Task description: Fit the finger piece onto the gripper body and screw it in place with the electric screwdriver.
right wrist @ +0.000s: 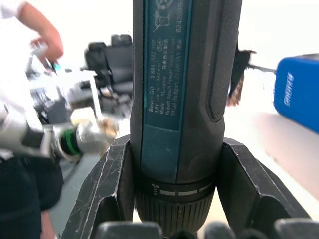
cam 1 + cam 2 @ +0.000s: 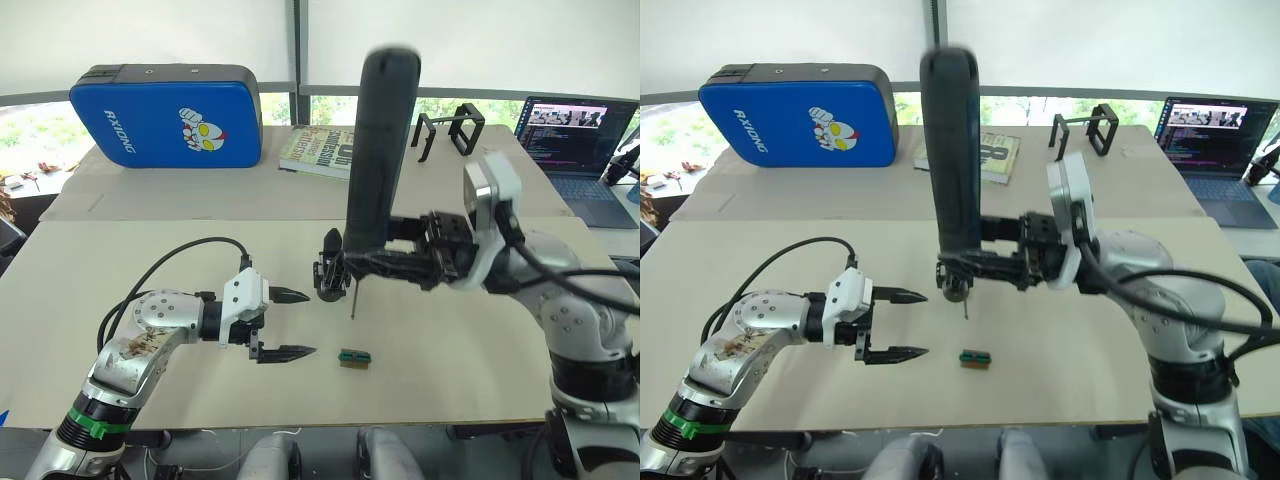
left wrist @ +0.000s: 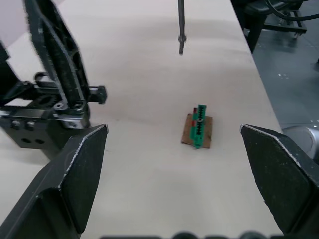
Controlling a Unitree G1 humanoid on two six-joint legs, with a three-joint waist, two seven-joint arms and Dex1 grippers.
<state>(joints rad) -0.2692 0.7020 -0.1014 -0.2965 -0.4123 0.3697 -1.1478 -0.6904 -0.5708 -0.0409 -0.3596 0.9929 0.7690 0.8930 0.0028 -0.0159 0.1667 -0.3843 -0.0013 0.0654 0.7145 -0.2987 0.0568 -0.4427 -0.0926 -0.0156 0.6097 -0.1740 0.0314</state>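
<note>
Right wrist view has my right pincer [image 1: 174, 199] clamped around the electric screwdriver [image 1: 182, 89], one black finger on each side of the barrel just above the chuck collar. From the head camera I read the tool as standing nearly upright, long axis vertical, thin bit [image 2: 352, 300] pointing down and hanging well above the table [image 2: 450, 380] without touching it. On the table, below and apart from the tool and the pincer tips, stands a small black assembly that I take for the gripper body [image 2: 328, 272]; I cannot tell whether the finger piece is already on it.

My left pincer [image 2: 290, 325] is spread wide and holds nothing, its two pointed fingers aimed toward the middle of the table. The gripper body lies just beyond its upper fingertip, so this is the arm nearer to it. Between those fingers, in the left wrist view, a small green terminal block on a brown base [image 3: 198, 127] lies flat on the table, with the bit hanging farther off.

Farther back stand a blue case [image 2: 165, 112], a book [image 2: 318, 150], a black wire-frame stand [image 2: 450, 130] and an open laptop [image 2: 575, 135].

My judgement: the left arm must steady the body so the bit can come straight down on the screw.
</note>
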